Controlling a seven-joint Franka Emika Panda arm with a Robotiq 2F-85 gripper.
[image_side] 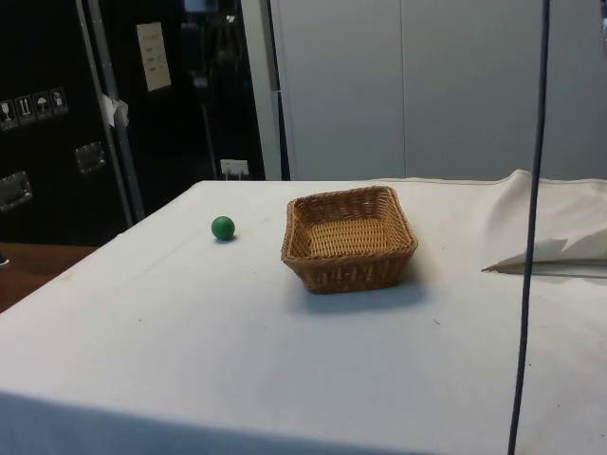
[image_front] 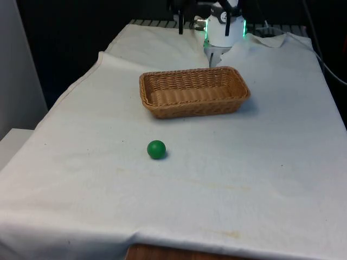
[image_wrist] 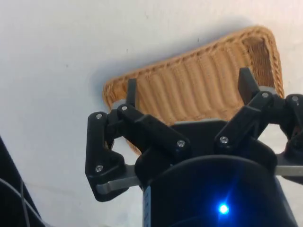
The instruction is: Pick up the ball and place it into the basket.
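A small green ball [image_front: 156,149] lies on the white cloth, apart from the basket and nearer the table's front edge; in the side view the ball [image_side: 223,227] sits to the left of the basket. The oblong wicker basket [image_front: 195,108] stands in the middle of the table with nothing in it, and the side view shows the basket [image_side: 346,275] too. In the wrist view my gripper [image_wrist: 188,85] hangs high above the basket [image_wrist: 156,66], open, its black fingers [image_wrist: 131,92] spread wide with nothing between them.
A bunched fold of white cloth [image_side: 560,227] lies at the side view's right. A thin black cable [image_side: 531,237] hangs down in front of it. The cloth's front edge [image_front: 179,244] drops off near the ball's side of the table.
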